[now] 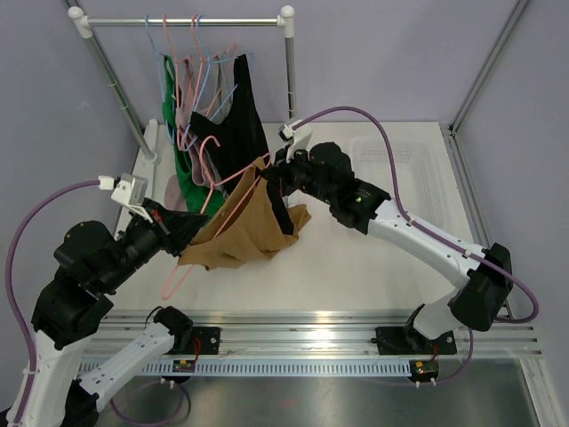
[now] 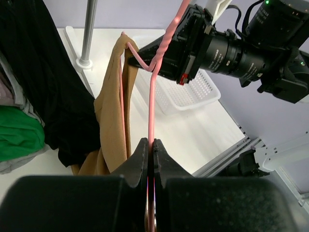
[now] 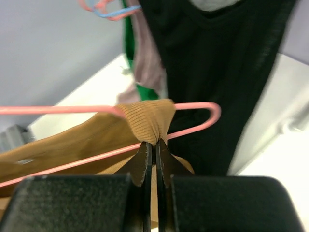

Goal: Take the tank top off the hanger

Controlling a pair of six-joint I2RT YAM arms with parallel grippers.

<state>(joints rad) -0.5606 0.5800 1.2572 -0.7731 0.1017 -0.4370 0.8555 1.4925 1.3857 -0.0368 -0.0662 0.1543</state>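
Tan tank top [image 1: 244, 227] hanging off a pink hanger [image 1: 229, 182], lifted over the table [image 1: 373, 285] between the 2 arms, in front of the rack [image 1: 182, 20] of other garments. Left gripper [image 2: 150, 145] pressed together on the hanger's pink wire, holding it up below the twisted neck. Right gripper [image 3: 150, 146] pinched shut on the tan strap right where it wraps the hanger's shoulder bend — the ribbed fabric bunches just above the jaws, and the lower wire passes so close that cannot tell whether it is caught in the pinch too.

Risks, judged from this:
- Wire trapped with the strap — pulling then drags the hanger along instead of sliding the cloth off, and may twist it out of the left grip.
- Thin pinch on bunched fabric: could slip free under tension, leaving the strap hooked.
- Strap snagging on the rounded end of the hanger if pulled inward rather than out past the tip.
- Black top [image 1: 229, 124] and other hangers close behind; a wide swing could tangle with them.
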